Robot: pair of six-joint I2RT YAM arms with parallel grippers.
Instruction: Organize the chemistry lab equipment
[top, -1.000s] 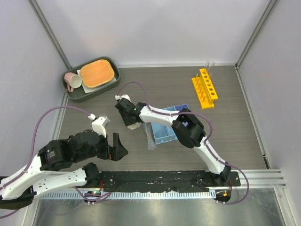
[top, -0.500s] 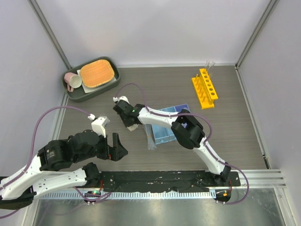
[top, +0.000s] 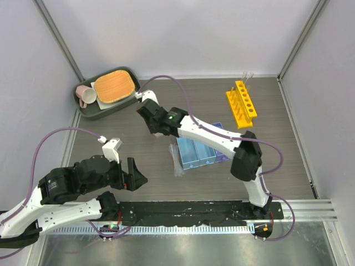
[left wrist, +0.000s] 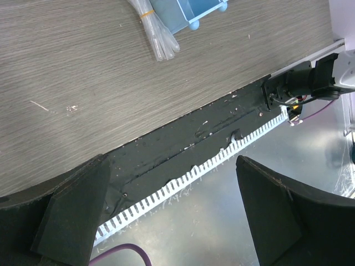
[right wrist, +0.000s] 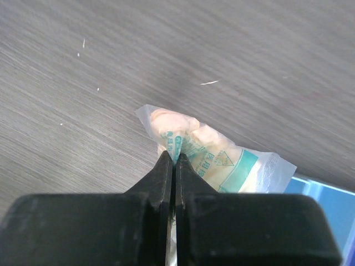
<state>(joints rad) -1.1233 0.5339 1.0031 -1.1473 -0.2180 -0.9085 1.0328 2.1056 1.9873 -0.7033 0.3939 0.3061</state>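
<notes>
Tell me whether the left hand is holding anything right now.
No, the left hand has its black fingers spread wide above the black base plate, with nothing between them.

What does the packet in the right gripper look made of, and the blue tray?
Packet: thin clear plastic film, glossy and crinkled, with green print. Pale orange contents show through, but their material is unclear. Blue tray: probably moulded hard plastic, smooth and even in colour. The right gripper is shut on the packet's edge.
</notes>
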